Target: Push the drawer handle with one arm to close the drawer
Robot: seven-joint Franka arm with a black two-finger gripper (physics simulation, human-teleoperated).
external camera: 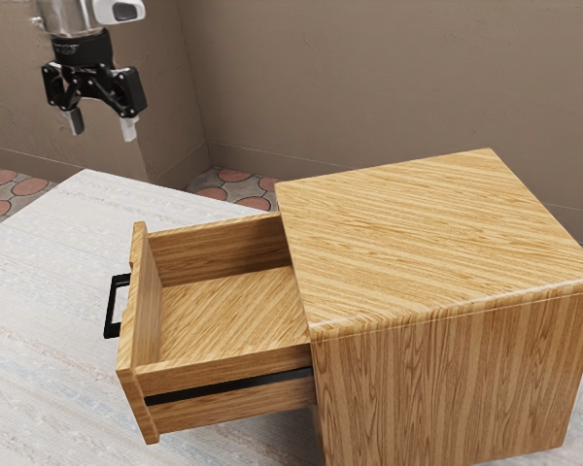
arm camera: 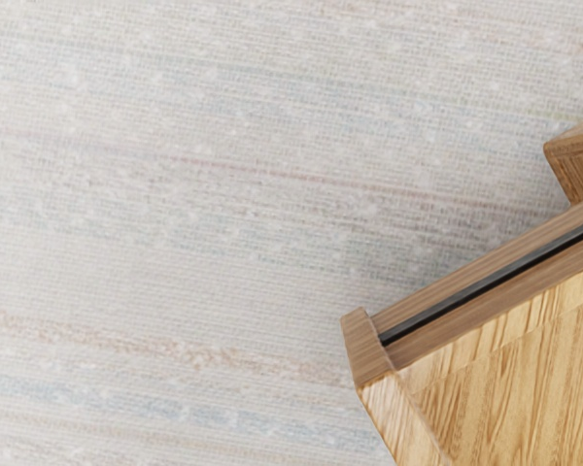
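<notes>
High at the exterior view's upper left, my gripper (external camera: 101,132) hangs open, its two fingertips apart with nothing between them. Below it and toward the exterior view's right, the wooden drawer (external camera: 214,309) stands pulled well out of its cabinet (external camera: 437,243), and its inside is bare. On the drawer's front panel, the black handle (external camera: 111,309) faces the exterior view's left, and my gripper is above it without touching. From the hand, a corner of the drawer (arm camera: 505,379) with its dark side rail and a bit of the cabinet (arm camera: 581,160) can be seen.
The pale, streaked tabletop (external camera: 39,252) extends under the drawer and cabinet. Behind stand brown walls (external camera: 389,78), with a tiled floor (external camera: 235,184) beyond the table's edge.
</notes>
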